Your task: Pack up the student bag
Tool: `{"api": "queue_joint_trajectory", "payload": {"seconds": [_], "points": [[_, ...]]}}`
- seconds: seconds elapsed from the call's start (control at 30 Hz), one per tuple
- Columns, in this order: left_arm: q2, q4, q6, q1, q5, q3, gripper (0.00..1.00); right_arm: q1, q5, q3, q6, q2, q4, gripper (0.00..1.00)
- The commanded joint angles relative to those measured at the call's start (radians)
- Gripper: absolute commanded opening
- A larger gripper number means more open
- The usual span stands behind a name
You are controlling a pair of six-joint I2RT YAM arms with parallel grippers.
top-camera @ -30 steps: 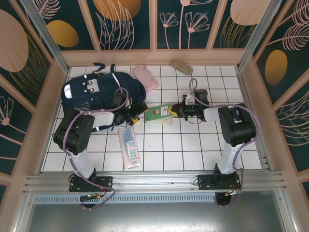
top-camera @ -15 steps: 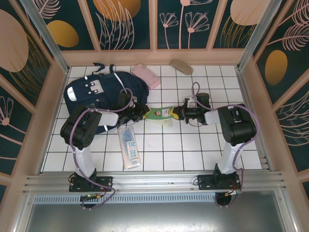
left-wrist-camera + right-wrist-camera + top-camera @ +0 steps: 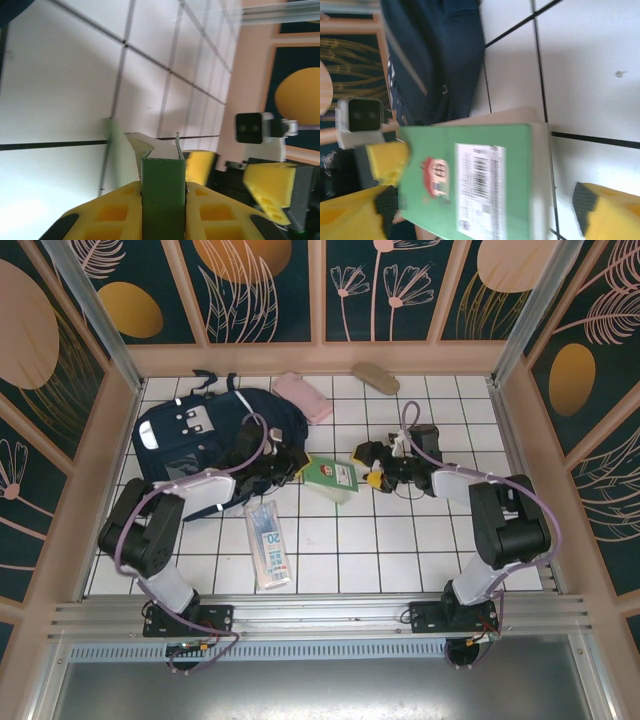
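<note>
1. Tiled table [image 3: 400,550]: white squares with dark grout, walled on three sides by patterned panels. It carries every item below.

2. Student bag [image 3: 210,435]: dark navy backpack with white patches, lying flat in the far-left part of the table. Its right edge lies just beside the left gripper; it is well apart from the right gripper, with the green box between them. In the right wrist view the navy fabric lies directly beyond the box.

3. Left gripper [image 3: 288,466]: at the bag's right edge, jaws closed on the left end of the green box. The left wrist view shows the box's edge clamped between the yellow pads.

4. Right gripper [image 3: 370,466]: at the right end of the box, jaws spread wide and holding nothing. In its wrist view, floor tile shows between one finger and the box.

5. Clear packet [image 3: 268,543]: flat, printed "20", on the tiles nearer the arm bases than the bag.

6. Green box [image 3: 332,476]: white barcode label on its face, spanning the gap between the two grippers.

7. Pink case [image 3: 303,399]: just beside the bag's far-right corner.

8. Tan pouch [image 3: 375,376]: against the far wall.
</note>
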Motion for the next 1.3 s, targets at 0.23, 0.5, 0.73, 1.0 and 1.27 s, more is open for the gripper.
{"api": "queue_joint_trajectory", "payload": {"seconds": [0.23, 0.5, 0.73, 1.0, 1.27], "points": [[-0.221, 0.022, -0.008, 0.023, -0.011, 0.022, 0.00, 0.090, -0.133, -0.160, 0.245, -0.113, 0.437, 0.99], [-0.271, 0.010, -0.008, 0.028, -0.016, 0.043, 0.00, 0.123, -0.074, -0.204, 0.480, -0.092, 0.772, 0.99], [-0.254, -0.505, 0.226, 0.028, -0.252, 0.288, 0.00, 0.196, 0.433, -0.019, -0.200, -0.312, -0.089, 0.98], [-0.286, -0.521, 0.534, 0.026, -0.142, 0.354, 0.00, 0.155, 0.323, -0.044, -0.211, -0.373, -0.003, 0.97], [-0.437, -0.424, 0.874, 0.022, 0.053, 0.367, 0.00, 0.137, 0.143, -0.197, -0.144, -0.431, 0.344, 0.97]]}}
